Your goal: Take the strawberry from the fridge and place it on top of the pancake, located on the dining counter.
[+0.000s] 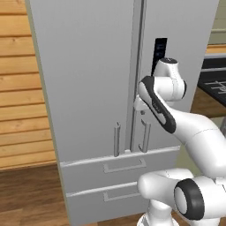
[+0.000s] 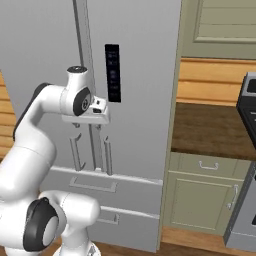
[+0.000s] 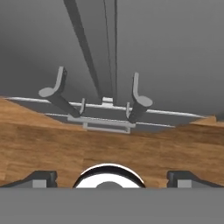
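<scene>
The tall light grey fridge [image 1: 88, 79] [image 2: 145, 75] [image 3: 175, 52] stands with both doors closed, so the strawberry is hidden. My gripper [image 1: 141, 114] [image 2: 87, 127] [image 3: 112, 177] hangs open and empty close to the door seam, pointing down, just above the tops of the two bar handles. In the hand view the left handle [image 3: 54, 89] and the right handle [image 3: 138, 94] run down toward the drawer handle [image 3: 107, 124], and both fingertips show at the bottom. The pancake and the dining counter are out of view.
A black control panel [image 2: 112, 72] sits on the right door. Two drawers [image 1: 119, 165] lie below the doors. A wood-panel wall [image 1: 22, 88] is on the left; a cupboard counter [image 2: 210, 130] and a stove [image 2: 247, 100] are on the right. The floor [image 1: 26, 194] is wooden.
</scene>
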